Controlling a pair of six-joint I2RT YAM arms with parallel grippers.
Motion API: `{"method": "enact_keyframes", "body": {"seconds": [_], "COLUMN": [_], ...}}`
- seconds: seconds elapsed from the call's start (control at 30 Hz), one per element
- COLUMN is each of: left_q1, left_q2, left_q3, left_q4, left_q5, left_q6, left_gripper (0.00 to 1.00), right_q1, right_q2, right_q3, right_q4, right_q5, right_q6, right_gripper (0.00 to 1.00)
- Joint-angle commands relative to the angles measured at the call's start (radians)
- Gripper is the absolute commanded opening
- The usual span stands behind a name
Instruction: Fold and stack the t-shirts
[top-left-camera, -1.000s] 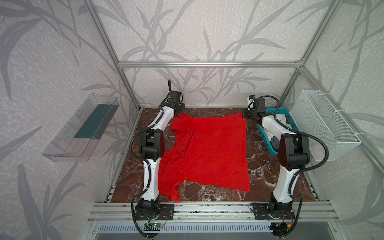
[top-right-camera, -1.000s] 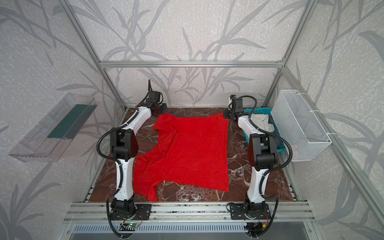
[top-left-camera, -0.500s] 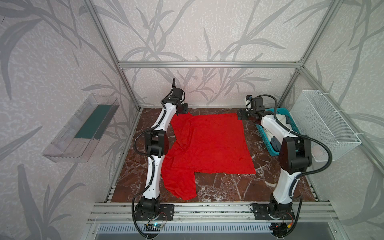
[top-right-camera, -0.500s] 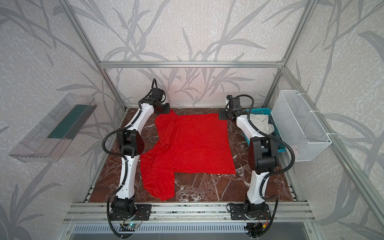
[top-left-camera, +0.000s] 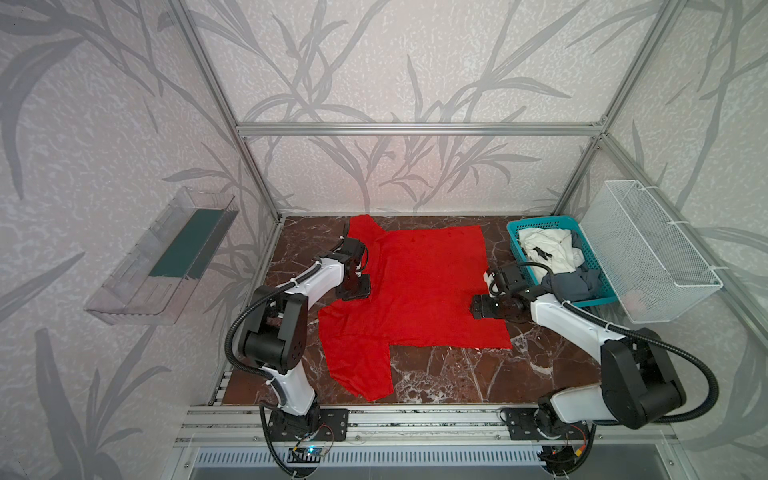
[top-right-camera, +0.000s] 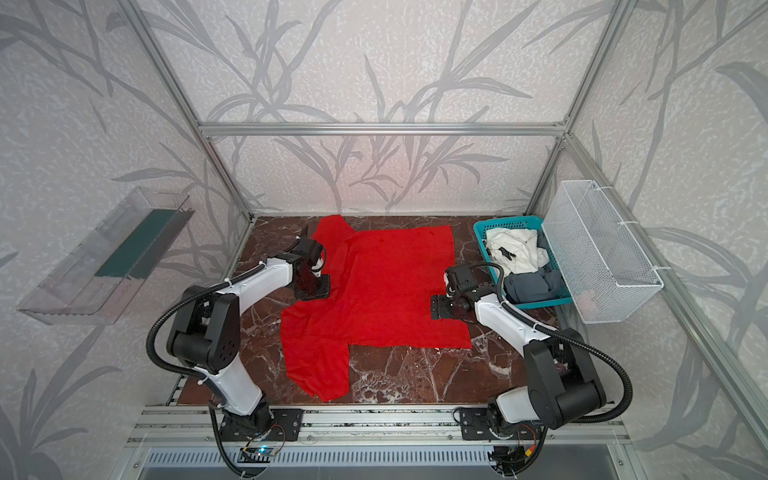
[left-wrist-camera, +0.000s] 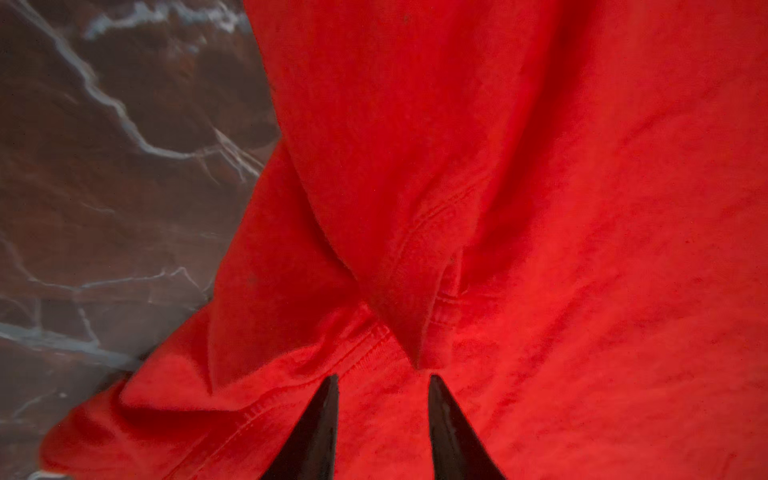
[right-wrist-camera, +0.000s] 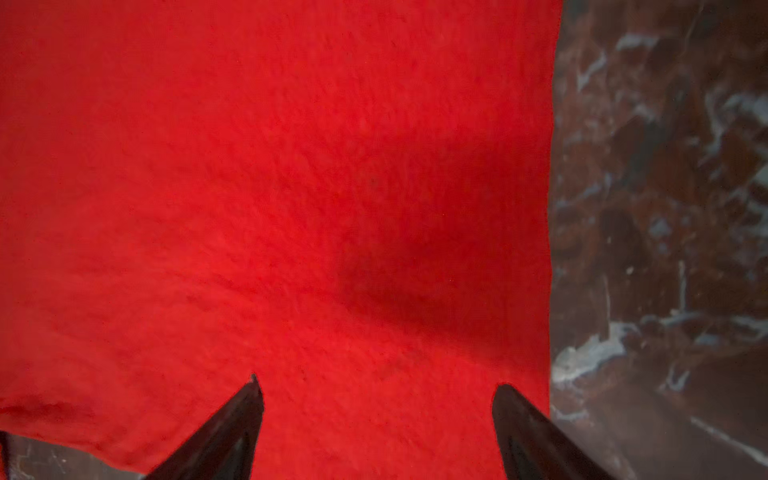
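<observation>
Marble tabletop (top-left-camera: 465, 382): red tee (top-left-camera: 424, 286) lies spread mid-table, one sleeve creased by L gripper (left-wrist-camera: 383, 378). L & R gripper (right-wrist-camera: 376, 380) both open, empty, just over cloth. Prob. best: smooth crease first, then pinch matching edges, lift evenly.

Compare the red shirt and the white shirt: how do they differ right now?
The red shirt lies spread out on the table; the white shirt sits crumpled in the teal basket. The red shirt is plain, while the white shirt shows a small black mark. The red shirt lies alone; the white shirt shares the basket with a grey shirt. Neither is folded yet.
</observation>
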Motion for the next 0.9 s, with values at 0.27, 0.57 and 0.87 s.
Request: {"method": "enact_keyframes", "body": {"seconds": [0.27, 0.57, 0.87], "left_q1": [-0.011, -0.012, 0.014], "left_q2": [0.042, 0.093, 0.075], "left_q3": [-0.002, 0.037, 0.071], "left_q4": [0.147, 0.074, 0.025], "left_q5": [-0.002, -0.082, -0.181], "left_q6": [-0.105, -0.14, -0.117], "left_gripper": [0.38, 0.23, 0.0], "right_q1": [-0.004, -0.035, -0.087], "right_q2": [0.04, 0.138, 0.114], "right_q3": [-0.022, -0.004, -0.015], "right_q4": [0.001, -0.053, -0.079], "right_q5": [0.033, 0.028, 0.008], "right_q6": [0.035, 0.082, 0.082], "right_gripper": [0.87, 0.86, 0.83]}}
